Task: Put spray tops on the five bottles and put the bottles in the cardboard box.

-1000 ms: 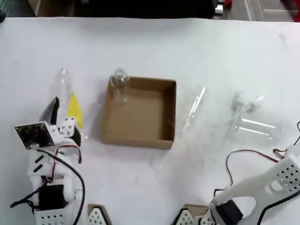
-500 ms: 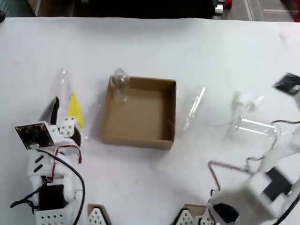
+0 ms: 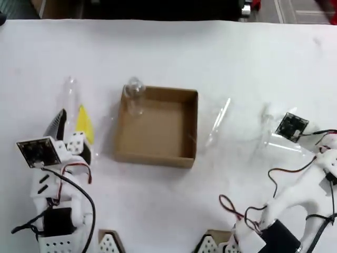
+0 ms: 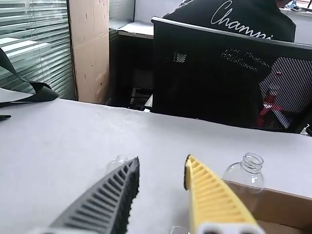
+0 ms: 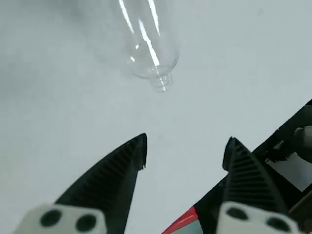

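Your right pincer [image 5: 186, 146] has just swung in over the surface [image 5: 58, 97], jaws spread and empty, with an uncapped clear bottle [image 5: 151, 44] lying just beyond its tips, so you look set to grasp it.

The left gripper [image 3: 70, 124] is over the near left of the flat white table [image 3: 210, 52]; a clear plastic bottle [image 3: 70, 89] lies just ahead of its tips; the square brown cardboard box [image 3: 154, 157] sits near, on its right; a second clear bottle [image 3: 134, 97] stands at the box's far left corner; a long clear bottle [image 3: 218, 121] lies between the box and the right gripper [image 5: 185, 146]; another clear bottle [image 5: 151, 48] lies just ahead of that gripper, mouth toward it.
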Motion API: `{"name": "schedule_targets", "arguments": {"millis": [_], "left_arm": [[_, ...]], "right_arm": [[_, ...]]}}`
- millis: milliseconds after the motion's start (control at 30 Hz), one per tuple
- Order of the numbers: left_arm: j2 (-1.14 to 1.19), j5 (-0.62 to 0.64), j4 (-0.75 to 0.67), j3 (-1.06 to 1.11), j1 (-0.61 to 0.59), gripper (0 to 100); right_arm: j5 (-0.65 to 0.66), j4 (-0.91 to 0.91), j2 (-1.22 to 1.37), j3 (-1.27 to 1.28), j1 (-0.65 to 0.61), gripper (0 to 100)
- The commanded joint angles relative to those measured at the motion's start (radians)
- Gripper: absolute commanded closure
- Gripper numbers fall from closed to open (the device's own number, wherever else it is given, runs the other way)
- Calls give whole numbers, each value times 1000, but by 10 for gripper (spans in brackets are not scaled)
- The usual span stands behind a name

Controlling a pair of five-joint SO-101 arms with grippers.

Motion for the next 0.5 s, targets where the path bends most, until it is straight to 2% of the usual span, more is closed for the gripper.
{"name": "schedule_targets", "arguments": {"millis": [0,467], "left_arm": [[-7,-6,-29,-15,13,850],[-7,-6,-29,-14,13,850]], "right_arm": [[-48,-30,-44,2,-36,765],[-61,-35,-51,-5,-45,769]]}}
